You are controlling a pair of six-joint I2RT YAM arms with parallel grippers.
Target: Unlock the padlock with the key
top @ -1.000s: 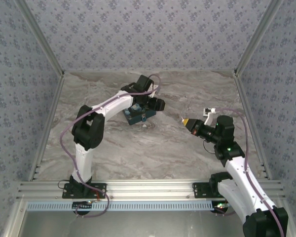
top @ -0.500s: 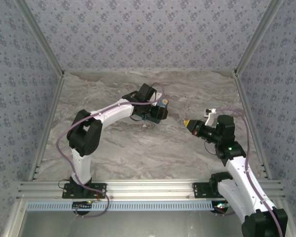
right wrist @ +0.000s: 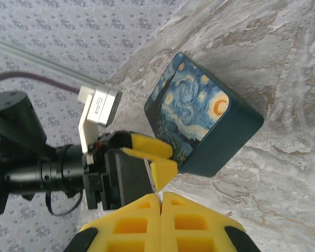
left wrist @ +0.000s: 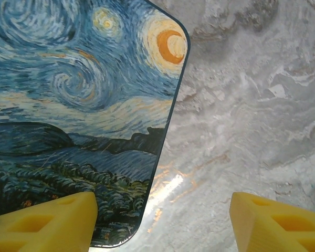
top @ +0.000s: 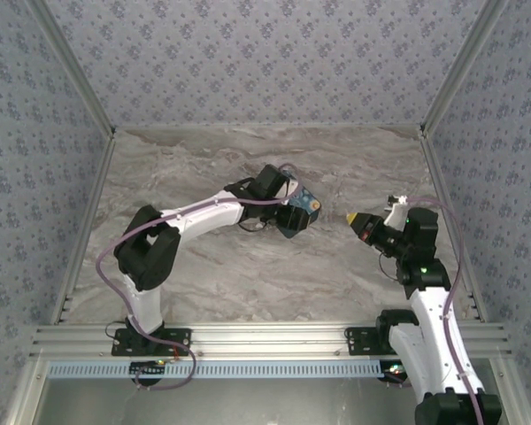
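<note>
Nothing unlocked yet: right gripper (right wrist: 160, 196) clenched on what looks like the key (right wrist: 151, 176), left gripper (left wrist: 163, 210) spread by box (left wrist: 84, 105); insertion remains.

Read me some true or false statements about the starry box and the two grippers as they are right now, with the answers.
1. The right gripper has its jaws pressed together. True.
2. The left gripper has its jaws closed tight. False: they stand wide apart, with the marble table showing between them.
3. The starry-night box sits beside the right arm's base. False: it is mid-table, at the left gripper's tip.
4. The box's printed face shows an orange crescent moon. True.
5. The right gripper points toward the box. True.
</note>
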